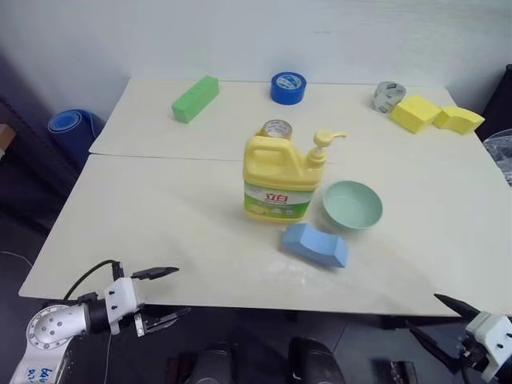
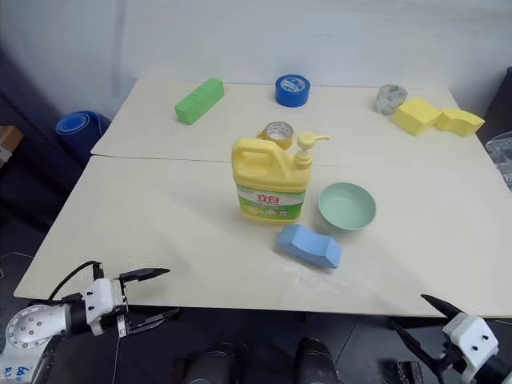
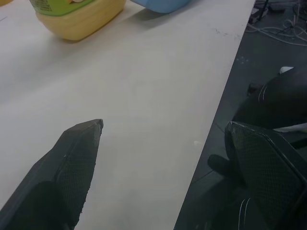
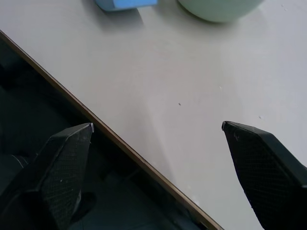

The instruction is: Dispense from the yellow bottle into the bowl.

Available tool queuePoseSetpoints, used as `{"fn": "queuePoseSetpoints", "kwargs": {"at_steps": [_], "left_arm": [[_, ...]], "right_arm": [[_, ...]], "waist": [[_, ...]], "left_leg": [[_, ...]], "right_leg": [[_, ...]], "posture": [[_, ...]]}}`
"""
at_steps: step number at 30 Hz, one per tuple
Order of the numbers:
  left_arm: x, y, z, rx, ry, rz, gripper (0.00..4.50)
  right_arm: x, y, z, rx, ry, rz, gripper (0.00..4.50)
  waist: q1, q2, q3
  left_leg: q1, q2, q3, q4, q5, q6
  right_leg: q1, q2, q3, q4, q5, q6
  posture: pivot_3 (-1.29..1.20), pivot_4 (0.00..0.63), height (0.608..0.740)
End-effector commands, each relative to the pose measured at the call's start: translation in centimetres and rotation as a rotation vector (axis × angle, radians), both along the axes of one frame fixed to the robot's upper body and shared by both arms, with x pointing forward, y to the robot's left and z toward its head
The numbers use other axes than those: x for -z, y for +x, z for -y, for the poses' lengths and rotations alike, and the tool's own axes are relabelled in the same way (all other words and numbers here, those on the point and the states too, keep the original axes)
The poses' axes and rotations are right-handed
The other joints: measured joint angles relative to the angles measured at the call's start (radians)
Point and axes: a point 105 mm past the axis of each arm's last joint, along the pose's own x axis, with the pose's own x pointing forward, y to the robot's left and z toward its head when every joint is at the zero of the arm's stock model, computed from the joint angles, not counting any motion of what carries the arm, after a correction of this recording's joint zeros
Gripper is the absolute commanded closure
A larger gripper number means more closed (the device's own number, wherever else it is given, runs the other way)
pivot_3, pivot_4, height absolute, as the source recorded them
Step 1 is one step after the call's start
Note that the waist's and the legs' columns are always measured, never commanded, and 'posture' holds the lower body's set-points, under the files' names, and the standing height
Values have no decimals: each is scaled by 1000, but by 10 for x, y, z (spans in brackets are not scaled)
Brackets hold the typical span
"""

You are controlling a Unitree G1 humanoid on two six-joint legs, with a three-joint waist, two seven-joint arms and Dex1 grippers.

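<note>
Both grippers are hanging at the near table edge, nearest the camera: the left gripper (image 1: pixel 164 296) is sitting just off the near left corner, the right gripper (image 1: pixel 436 320) just off the near right corner. Each is standing with its fingers spread wide and is gripping nothing.

Moving outward over the table (image 1: pixel 160 216), the blue sponge (image 1: pixel 314 245) is lying closest to the edge, near the centre. Just behind it, the bottle (image 1: pixel 278 178) is standing upright at mid-table, with the bowl (image 1: pixel 352 205) just beside it on the right. The pump spout is pointing toward the bowl side, but whether it is reaching over the rim cannot be told.

Handling, as a judgement: the bottle is looking like stiff, smooth plastic; how full it is cannot be told, so its weight is uncertain. The built-in handle at the top left is offering the surest hold for steadying; the pump head is calling for a straight downward press. The bowl is probably light and liable to slide if nudged.

Contents: the bowl is appearing empty. Tape rolls, a green block and yellow sponges are lying well apart at the far side.
</note>
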Motion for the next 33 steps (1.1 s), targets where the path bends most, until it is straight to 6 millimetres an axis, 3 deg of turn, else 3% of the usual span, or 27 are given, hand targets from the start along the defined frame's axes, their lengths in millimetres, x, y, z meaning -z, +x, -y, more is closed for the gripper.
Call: {"fn": "queuePoseSetpoints", "kwargs": {"at_steps": [1,4,6,12,16,23,24,27,29,31,33], "left_arm": [[-7,8,11,-2,-66,-4,38],[-20,9,35,75,-193,-89,38],[-30,10,47,111,-239,-133,38],[-67,17,76,199,-273,-39,38],[-67,14,87,241,-269,-40,38],[-68,15,89,237,-274,-42,38],[-68,15,89,235,-274,-41,38],[-67,14,91,245,-270,-43,0],[-67,13,94,259,-272,-44,0],[-70,14,98,273,-281,-41,0],[-75,15,102,293,-309,-48,0]], "right_arm": [[-24,21,-28,-131,42,45,0],[-46,53,-75,-284,42,26,0],[-50,65,-93,-336,-19,-7,0],[-66,105,-134,-349,-92,-91,0],[-54,132,-148,-330,-156,-147,0],[-36,155,-157,-325,-196,-214,0],[-34,157,-156,-322,-199,-221,0],[-32,159,-158,-358,-187,-244,583],[-45,154,-164,-417,-127,-218,1194],[-61,135,-169,-533,-59,-199,1875],[-85,120,-162,-562,62,-157,2013]], "waist": [[0,0,0],[-6,0,0],[-8,0,0],[3,0,0],[0,0,0],[1,0,0],[0,0,0],[0,0,0],[0,0,0],[4,0,0],[8,0,0]], "left_leg": [[0,0,0,0,0,0],[0,0,0,2,0,0],[3,1,-2,3,0,0],[-1,0,-6,2,-1,-2],[-3,0,-5,3,-1,-2],[-3,0,-5,3,-1,-2],[-3,0,-5,3,-1,-2],[-3,0,-5,3,-1,-2],[-3,0,-5,3,-1,-2],[-3,0,-5,3,-1,-2],[-4,0,-6,3,-1,-2]], "right_leg": [[0,0,0,0,0,0],[-1,-1,2,1,0,0],[-1,-1,4,5,0,0],[-2,-1,-3,9,0,0],[-2,-1,-3,5,0,1],[-2,0,-5,5,0,1],[-2,0,-5,4,0,1],[-2,0,-6,5,1,1],[-2,0,-6,5,1,1],[-2,0,-6,5,1,1],[-2,0,-7,4,1,1]], "posture": [[0,150,740],[0,150,740],[0,150,740],[0,150,740],[0,150,740],[0,150,740],[0,150,740],[0,150,740],[0,150,740],[0,150,740],[0,150,740]]}}
